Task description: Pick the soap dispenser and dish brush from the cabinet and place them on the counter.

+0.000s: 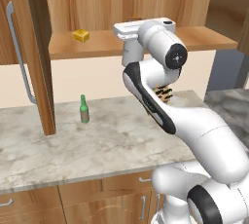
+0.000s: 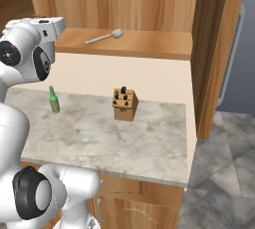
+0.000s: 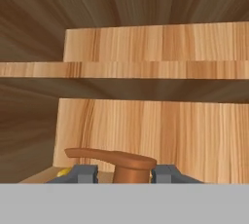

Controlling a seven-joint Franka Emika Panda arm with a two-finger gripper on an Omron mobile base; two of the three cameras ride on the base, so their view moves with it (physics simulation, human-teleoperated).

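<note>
End effector [image 3: 122, 173] open around soap dispenser [image 3: 127, 165] pump; cabinet [image 3: 146, 43] shelf overhead.

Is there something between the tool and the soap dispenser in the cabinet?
Nothing visible. In the hand view the tool already has its fingertips on either side of the orange-brown pump top of the soap dispenser.

Kitchen: marbled stone counter [image 1: 58, 145] over wooden drawers [image 1: 29, 203], wall cabinet [image 2: 149, 44], knife block [image 2: 124, 104], sponge [image 1: 81, 35].
</note>
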